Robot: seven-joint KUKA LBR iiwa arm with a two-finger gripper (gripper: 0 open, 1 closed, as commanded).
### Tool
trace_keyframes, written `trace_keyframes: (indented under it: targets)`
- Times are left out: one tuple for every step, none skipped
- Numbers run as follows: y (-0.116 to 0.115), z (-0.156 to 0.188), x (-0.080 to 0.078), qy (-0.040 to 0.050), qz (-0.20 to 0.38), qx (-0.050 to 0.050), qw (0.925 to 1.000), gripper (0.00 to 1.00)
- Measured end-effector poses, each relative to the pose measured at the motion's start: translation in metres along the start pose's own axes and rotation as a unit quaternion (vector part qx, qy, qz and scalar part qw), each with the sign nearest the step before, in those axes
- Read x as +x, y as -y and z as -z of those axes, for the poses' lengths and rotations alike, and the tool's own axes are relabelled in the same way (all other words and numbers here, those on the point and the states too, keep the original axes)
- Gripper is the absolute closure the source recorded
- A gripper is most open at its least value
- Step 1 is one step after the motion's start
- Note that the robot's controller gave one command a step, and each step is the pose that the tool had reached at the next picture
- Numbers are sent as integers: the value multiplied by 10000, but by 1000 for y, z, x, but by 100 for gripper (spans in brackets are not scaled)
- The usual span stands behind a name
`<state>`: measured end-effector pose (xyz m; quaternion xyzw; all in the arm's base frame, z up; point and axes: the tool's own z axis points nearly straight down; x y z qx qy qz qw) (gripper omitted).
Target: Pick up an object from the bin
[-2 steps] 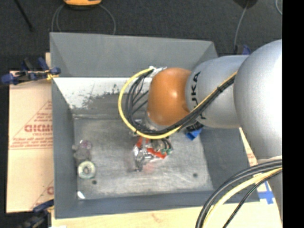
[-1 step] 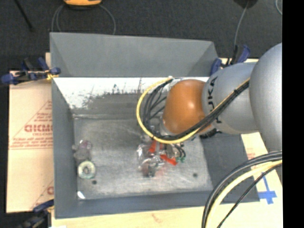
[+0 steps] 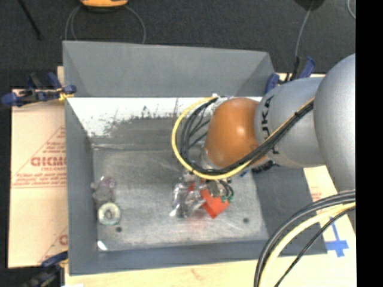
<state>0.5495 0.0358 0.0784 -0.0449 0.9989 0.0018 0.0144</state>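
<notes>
The gripper (image 3: 189, 201) is hanging low over the middle of the bin (image 3: 143, 166), a small block (image 3: 215, 208) lying just right of it, while a ring-shaped piece (image 3: 109, 213) is lying well apart by the left wall, just before another small piece (image 3: 105, 187).

Arm (image 3: 299, 130) in from right, wrist (image 3: 230, 133) bent down, hand (image 3: 190, 201) low.

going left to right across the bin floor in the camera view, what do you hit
round greenish-white roll → gripper → red-orange block
</notes>
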Motion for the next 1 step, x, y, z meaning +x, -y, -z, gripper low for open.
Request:
trace_keyframes:
  targets:
    - [-22,171,0,-111,1503,-1,9886,100]
